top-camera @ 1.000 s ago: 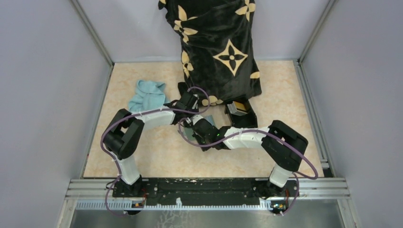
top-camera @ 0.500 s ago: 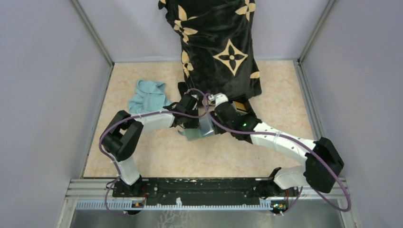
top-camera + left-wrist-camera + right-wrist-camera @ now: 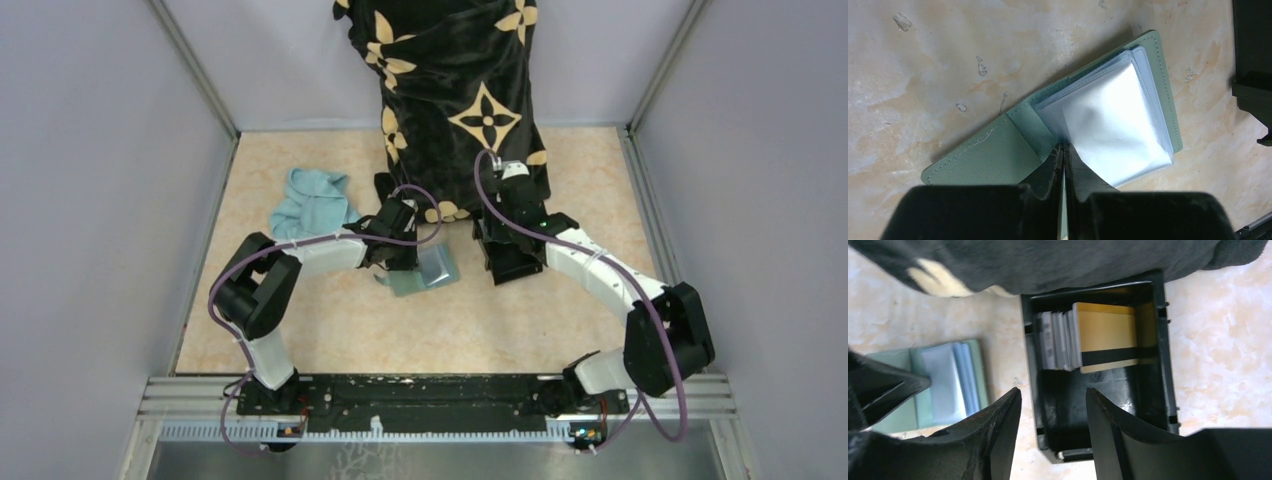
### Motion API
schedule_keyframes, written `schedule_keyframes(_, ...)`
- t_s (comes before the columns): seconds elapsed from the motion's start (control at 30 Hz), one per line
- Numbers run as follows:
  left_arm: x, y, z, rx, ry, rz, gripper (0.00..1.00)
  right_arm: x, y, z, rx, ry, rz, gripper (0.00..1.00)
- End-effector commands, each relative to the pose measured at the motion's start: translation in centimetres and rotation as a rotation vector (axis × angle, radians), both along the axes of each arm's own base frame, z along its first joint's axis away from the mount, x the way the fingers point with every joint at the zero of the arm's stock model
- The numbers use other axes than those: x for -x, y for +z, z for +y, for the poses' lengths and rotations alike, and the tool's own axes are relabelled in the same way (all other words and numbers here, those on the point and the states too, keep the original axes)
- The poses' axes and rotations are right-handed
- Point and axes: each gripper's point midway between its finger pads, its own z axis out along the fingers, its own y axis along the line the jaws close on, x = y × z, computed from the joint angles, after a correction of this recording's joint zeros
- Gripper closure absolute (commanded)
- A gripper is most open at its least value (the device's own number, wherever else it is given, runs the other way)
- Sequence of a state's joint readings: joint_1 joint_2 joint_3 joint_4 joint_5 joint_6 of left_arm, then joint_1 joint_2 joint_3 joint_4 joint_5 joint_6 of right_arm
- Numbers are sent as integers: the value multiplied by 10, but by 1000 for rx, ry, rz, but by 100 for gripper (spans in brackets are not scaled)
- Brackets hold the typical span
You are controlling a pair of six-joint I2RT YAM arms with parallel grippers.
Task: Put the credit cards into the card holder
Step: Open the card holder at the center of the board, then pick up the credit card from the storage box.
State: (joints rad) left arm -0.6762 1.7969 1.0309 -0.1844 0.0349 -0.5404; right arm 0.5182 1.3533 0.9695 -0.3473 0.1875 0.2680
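Observation:
The sage-green card holder (image 3: pixel 983 157) lies open on the table, its clear silvery sleeves (image 3: pixel 1108 125) fanned upward. My left gripper (image 3: pixel 1064 150) is shut on it at the fold. In the right wrist view the credit cards stand in a black box (image 3: pixel 1160 390): a tan-orange one with a black stripe (image 3: pixel 1105 337) and several pale ones (image 3: pixel 1058 340) beside it. My right gripper (image 3: pixel 1053 392) hangs open above the box's near half, nothing between its fingers. From above, the card holder (image 3: pixel 430 270) is just left of the box (image 3: pixel 512 265).
A black cloth with tan flower patterns (image 3: pixel 460 100) drapes from the back wall down to the box's far edge. A light blue cloth (image 3: pixel 310 200) lies at the back left. Metal rails (image 3: pixel 650 200) border the table.
My right arm swung from the card holder back and right to above the black box, and its gripper opened. The left gripper stayed at the card holder, closing tighter.

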Motion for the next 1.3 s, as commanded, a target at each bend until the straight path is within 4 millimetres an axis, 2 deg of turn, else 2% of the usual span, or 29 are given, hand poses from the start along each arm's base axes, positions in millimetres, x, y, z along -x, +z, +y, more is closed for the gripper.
schedule_keyframes(0.0,15,-27,23,-99,-10,54,92,-31,18,-4,-68,-17,-56,49)
schedule_keyframes(0.3,16,-25,19,-81,-26,54,93,-54,-1,-16,-159,-42,-9,48)
schedule_keyframes(0.8,16,-22,15,-63,-67,42,94,-64,-37,-18,-222,-52,73,47)
schedule_keyframes(1.0,16,-22,13,-60,-78,40,94,-63,-36,-11,-260,-33,79,49)
schedule_keyframes(1.27,11,-12,12,-51,-71,14,92,-58,-26,-5,-302,-11,70,58)
